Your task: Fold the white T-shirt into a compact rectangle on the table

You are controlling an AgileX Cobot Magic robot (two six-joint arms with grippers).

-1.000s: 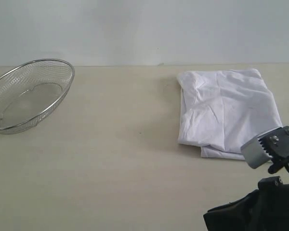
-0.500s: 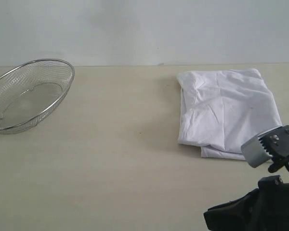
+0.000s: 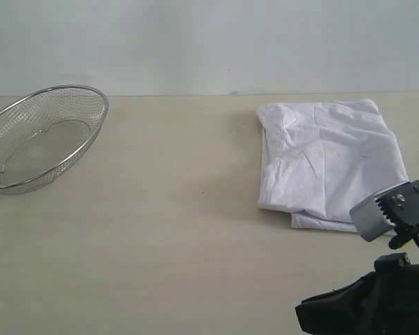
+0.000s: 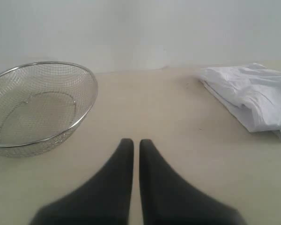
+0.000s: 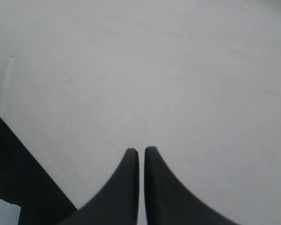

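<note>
1. Shirt (image 3: 328,160): in the exterior view its near right corner sits just behind the right arm (image 3: 385,216), the nearest thing there. The arm shows a grey toothed part above a black bulk at the bottom edge.
2. Right gripper (image 5: 141,151): the jaws are together with only a thin slit between them and nothing in it. They hang over bare table (image 5: 187,84). A dark shape lies at one edge of that view, and what it is cannot be told.
3. Left gripper (image 4: 132,143): the jaws are together and hold nothing. They sit well above the table and point at the bare stretch between basket (image 4: 37,108) and shirt (image 4: 253,93).
4. Table (image 3: 160,244): pale beige and matte. Its near and middle parts are bare.
5. The shirt lies flat on the far right part of the table, folded into a rough rectangle. It is white and creased, with layered edges showing along its near side. Neither gripper touches it.
6. Basket (image 3: 42,139): round wire mesh, on the far left of the table and well apart from the shirt. It sits upright.
7. Wall (image 3: 195,42): plain and pale, rising behind the table's far edge.
</note>
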